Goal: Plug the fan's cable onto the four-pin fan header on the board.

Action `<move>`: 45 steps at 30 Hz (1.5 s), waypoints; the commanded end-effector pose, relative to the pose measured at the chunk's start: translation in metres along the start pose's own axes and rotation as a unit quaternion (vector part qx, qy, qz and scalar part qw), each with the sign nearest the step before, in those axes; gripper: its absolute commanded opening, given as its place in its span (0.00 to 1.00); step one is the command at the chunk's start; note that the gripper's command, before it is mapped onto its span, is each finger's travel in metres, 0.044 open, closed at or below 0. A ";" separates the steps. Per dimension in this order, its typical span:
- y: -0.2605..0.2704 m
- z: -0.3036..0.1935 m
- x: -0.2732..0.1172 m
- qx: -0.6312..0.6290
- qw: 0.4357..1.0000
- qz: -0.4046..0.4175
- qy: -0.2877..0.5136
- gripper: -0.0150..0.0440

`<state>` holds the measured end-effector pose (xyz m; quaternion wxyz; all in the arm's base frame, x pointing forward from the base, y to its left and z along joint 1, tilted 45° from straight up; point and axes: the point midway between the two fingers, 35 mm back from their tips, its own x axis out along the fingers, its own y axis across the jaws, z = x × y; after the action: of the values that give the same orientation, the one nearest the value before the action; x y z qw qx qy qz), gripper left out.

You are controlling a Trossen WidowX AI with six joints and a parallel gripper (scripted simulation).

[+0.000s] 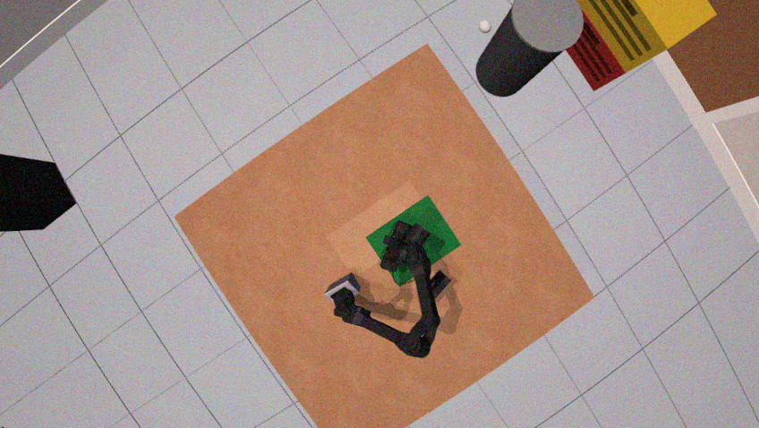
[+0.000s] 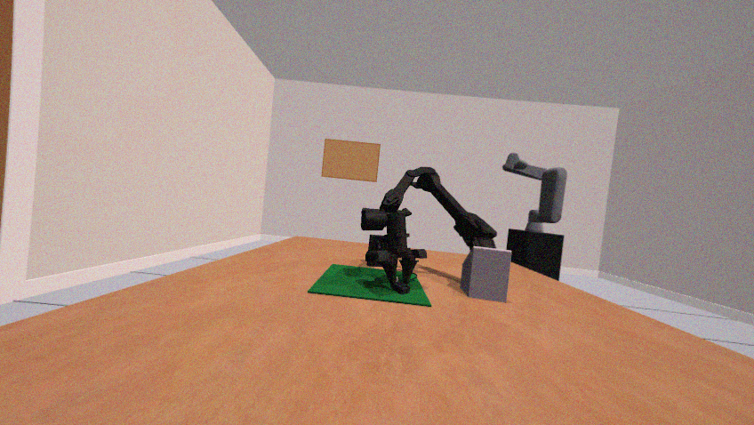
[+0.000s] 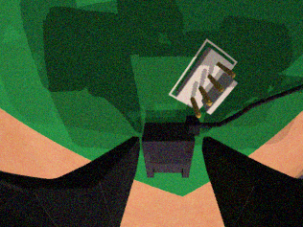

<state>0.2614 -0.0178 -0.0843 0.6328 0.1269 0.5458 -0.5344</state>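
Plug (image 3: 169, 147): small, black, blocky, with two short prongs at its lower end in the wrist view. Unplugged; lies at the board's corner region, beside the header, turned at an angle to it. Cable (image 3: 259, 105): thin, black; leaves the plug at its header-side corner, passes close by the header, curves off across the board to the right edge of the wrist view. Header (image 3: 180, 93): white open-topped shroud, four brass-coloured pins in a row, all exposed. Board (image 1: 440, 234) (image 2: 338, 284) (image 3: 96, 128): green, flat, rectangular, lying on the table. Fan (image 1: 439, 284) (image 2: 373, 240): dark, boxy, just off the board; partly hidden.
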 end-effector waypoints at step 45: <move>0.000 -0.020 -0.077 -0.004 1.000 -0.001 0.001 0.25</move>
<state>0.2632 0.0302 -0.0371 0.6323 0.1205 0.5503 -0.5319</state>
